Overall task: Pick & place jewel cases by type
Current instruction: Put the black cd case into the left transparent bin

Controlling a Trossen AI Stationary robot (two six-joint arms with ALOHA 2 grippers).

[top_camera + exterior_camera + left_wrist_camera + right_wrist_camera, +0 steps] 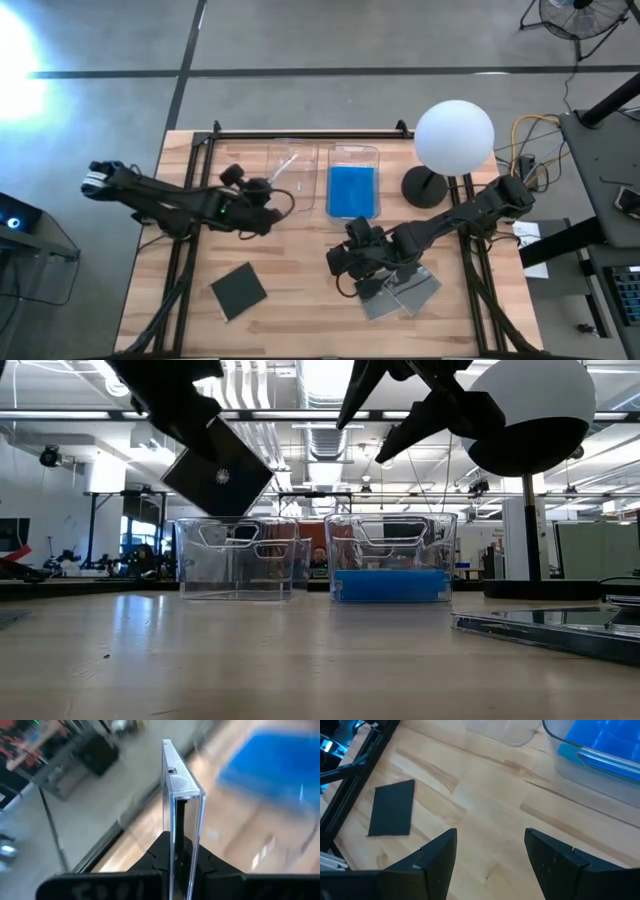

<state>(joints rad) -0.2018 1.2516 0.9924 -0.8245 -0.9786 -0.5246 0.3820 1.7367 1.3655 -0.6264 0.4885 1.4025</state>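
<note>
On the left side of the bench (300, 300), the left end effector (182, 855) clenches a dark jewel case (218, 470) by one edge, holding it on its corner in the air above the empty clear bin (237, 557); in the high view the case shows only as a thin sliver beside the gripper. The likeliest failure, as I judge it, is the case catching the bin's rim on the way down: it hangs tilted and near the bin's left wall, so a release there could leave it propped on the edge or tipped onto the bench outside. The narrow edge grip could also let it swivel between the fingers. A second dark jewel case (238, 291) lies flat on the front left of the bench, well apart from everything, and looks easy to reach. To the right, the blue-filled bin (353, 182) holds blue cases stacked flat; how many cannot be told. Further right, the right end effector (490, 855) is released, jaws spread, hovering over bare wood just beside the overlapping grey cases (400, 292), which lie at the front right. Overlap is the risk there: a pinch may lift two together or drag one askew. Counted: two bins, two separate dark cases, about two or three in the overlapped pile, one blue stack. A white globe lamp (453, 138) stands at back right.
</note>
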